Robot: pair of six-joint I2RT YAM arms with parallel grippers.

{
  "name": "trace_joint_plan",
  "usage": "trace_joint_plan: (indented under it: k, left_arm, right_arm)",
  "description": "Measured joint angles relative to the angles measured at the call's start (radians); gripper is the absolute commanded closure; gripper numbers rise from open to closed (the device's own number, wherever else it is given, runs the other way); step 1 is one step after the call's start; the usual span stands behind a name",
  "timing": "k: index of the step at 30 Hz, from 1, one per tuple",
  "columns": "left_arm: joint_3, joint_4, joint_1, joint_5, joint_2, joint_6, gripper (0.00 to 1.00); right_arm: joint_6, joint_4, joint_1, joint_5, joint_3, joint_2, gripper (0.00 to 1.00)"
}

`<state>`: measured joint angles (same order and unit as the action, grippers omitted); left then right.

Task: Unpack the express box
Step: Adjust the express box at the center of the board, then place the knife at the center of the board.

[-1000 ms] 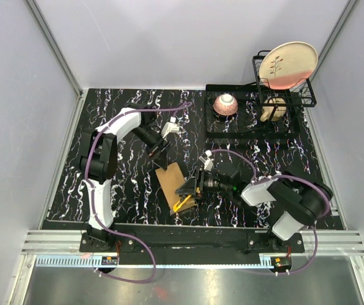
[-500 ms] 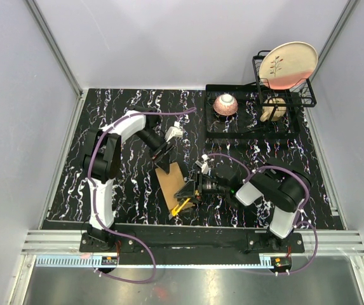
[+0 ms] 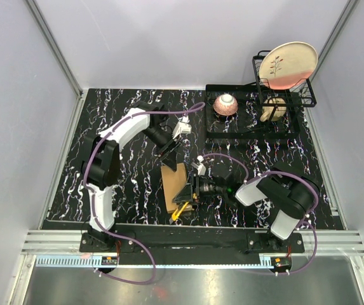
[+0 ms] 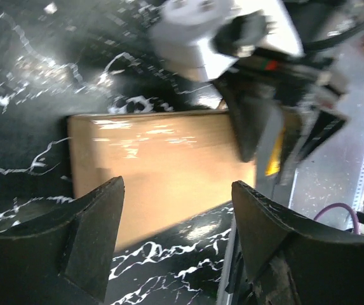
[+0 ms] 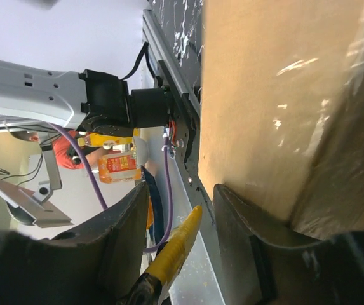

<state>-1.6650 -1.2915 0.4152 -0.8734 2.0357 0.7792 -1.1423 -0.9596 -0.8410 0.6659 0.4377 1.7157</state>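
Observation:
The express box (image 3: 173, 184) lies flat and shut on the black marbled mat; the left wrist view shows it as a brown slab (image 4: 162, 165). My left gripper (image 3: 171, 155) hovers at its far end, open, with the box showing between the fingers (image 4: 86, 241). My right gripper (image 3: 191, 189) is at the box's right edge, shut on a yellow utility knife (image 3: 179, 210). In the right wrist view the knife (image 5: 172, 254) runs out between the fingers, next to the box's side (image 5: 277, 95). That gripper and the knife (image 4: 272, 162) also show beyond the box in the left wrist view.
A black wire rack at the back right holds a tilted plate (image 3: 288, 63). A pink bowl (image 3: 225, 104) sits on the black tray next to it. An aluminium rail (image 3: 188, 241) runs along the near edge by the arm bases.
My left arm has swung right to the box's far end and its jaws have narrowed. The right gripper with the knife has shifted slightly left, and the box has turned a little.

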Motion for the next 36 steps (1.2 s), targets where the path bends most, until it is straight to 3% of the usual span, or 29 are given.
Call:
trace_joint_plan:
  k: [10, 15, 18, 26, 31, 36]
  left_arm:
    - [-0.004, -0.051, 0.064, -0.089, -0.126, 0.013, 0.3]
    - [0.0, -0.054, 0.06, -0.09, -0.19, 0.008, 0.22]
    - [0.005, -0.055, 0.054, -0.08, -0.217, -0.003, 0.22]
    - [0.027, -0.06, 0.022, -0.002, -0.276, -0.044, 0.24]
    - [0.035, -0.053, 0.01, 0.031, -0.276, -0.057, 0.24]
    - [0.036, -0.041, 0.01, 0.05, -0.274, -0.069, 0.25]
  right_arm:
    - [0.04, 0.016, -0.002, -0.023, 0.012, 0.0, 1.0]
    - [0.055, 0.031, 0.0, -0.033, 0.011, -0.017, 1.0]
    - [0.085, 0.125, 0.021, -0.049, 0.01, -0.098, 1.0]
    - [0.326, 0.681, 0.221, -0.143, 0.133, -0.658, 1.0]
    - [0.403, 0.832, 0.313, -0.179, 0.132, -0.689, 1.0]
    - [0.409, 0.814, 0.323, -0.177, 0.034, -0.606, 1.0]
